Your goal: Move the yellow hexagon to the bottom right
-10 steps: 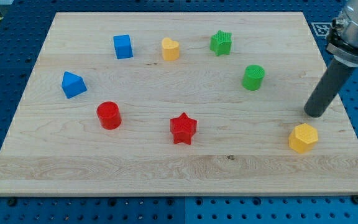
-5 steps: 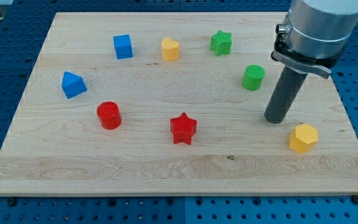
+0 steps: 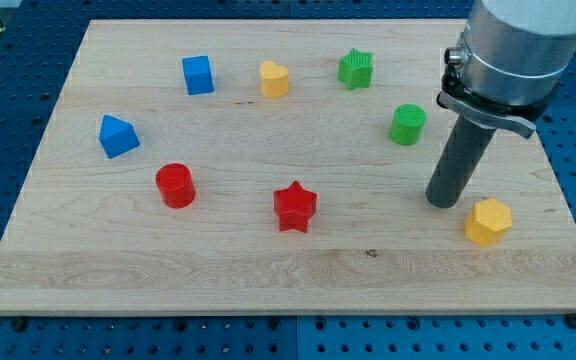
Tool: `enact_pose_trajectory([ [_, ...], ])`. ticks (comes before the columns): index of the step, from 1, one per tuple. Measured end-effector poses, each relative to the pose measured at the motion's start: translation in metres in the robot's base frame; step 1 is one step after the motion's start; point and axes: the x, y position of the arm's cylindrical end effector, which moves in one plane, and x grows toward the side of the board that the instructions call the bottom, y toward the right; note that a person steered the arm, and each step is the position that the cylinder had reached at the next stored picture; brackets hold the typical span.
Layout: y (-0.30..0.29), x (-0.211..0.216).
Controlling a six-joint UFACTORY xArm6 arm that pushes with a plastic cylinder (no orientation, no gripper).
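Note:
The yellow hexagon (image 3: 488, 221) lies on the wooden board (image 3: 268, 270) near its bottom right corner. My tip (image 3: 443, 201) rests on the board just to the left of the hexagon and slightly above it, a small gap apart. The dark rod rises from there up to the silver arm body at the view's top right.
Also on the board: a green cylinder (image 3: 407, 124) above my tip, a green star (image 3: 355, 68), a yellow block (image 3: 274, 78), a blue cube (image 3: 198, 75), a blue wedge-like block (image 3: 117, 136), a red cylinder (image 3: 175, 185), a red star (image 3: 295, 207).
My tip moved left from the board's right edge, then slid slightly down towards the hexagon's left side. No block has moved.

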Motion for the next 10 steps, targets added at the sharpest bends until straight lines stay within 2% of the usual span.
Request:
enact_pose_trajectory([
  [2,0.001,0.029],
  [4,0.007,0.029],
  [10,0.074,0.029],
])
